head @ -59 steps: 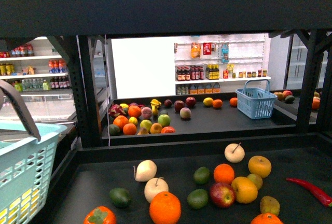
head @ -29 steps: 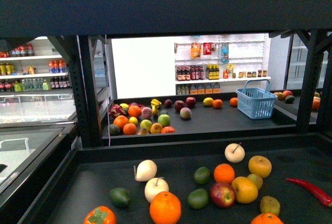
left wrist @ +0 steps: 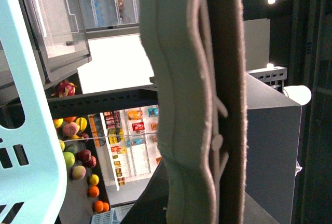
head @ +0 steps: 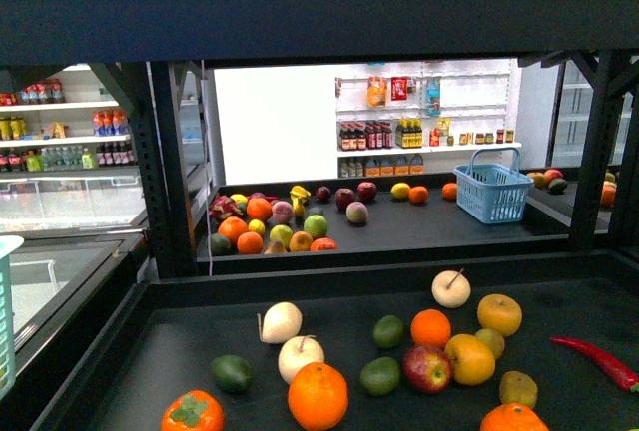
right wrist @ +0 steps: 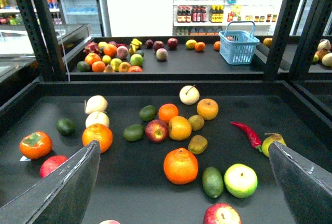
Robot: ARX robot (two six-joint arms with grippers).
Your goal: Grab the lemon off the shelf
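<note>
Status: the pick has not begun. No fruit is held, and nothing in the frames shows a lemon lifted off the shelf (head: 349, 279).

Right claw (right wrist: 182, 151): fingers spread wide apart and empty. It hangs above the near edge of the near tray, well clear of all fruit.

Left claw: cannot tell whether it is apart or together. Its wrist view is filled by a pale ribbed strip (left wrist: 181, 105) up close, with the wall of a light teal basket (left wrist: 26, 130) alongside. A sliver of that basket shows at the far left edge of the front view.

Target location: no lemon can be named with certainty. The likeliest candidate, in my judgement, is the yellow fruit (head: 469, 359) lying right of centre on the near tray. It touches a red apple (head: 427, 370) on its left and sits near an orange (head: 431, 330). A second yellow fruit (head: 400, 192) lies on the far tier, left of a blue basket (head: 493, 190).

Outstanding: confirm which fruit is the lemon, bring the right claw down over it, close on it, and lift it clear. The whole task remains. The close neighbours around the near candidate would likely call for a careful approach.
</note>
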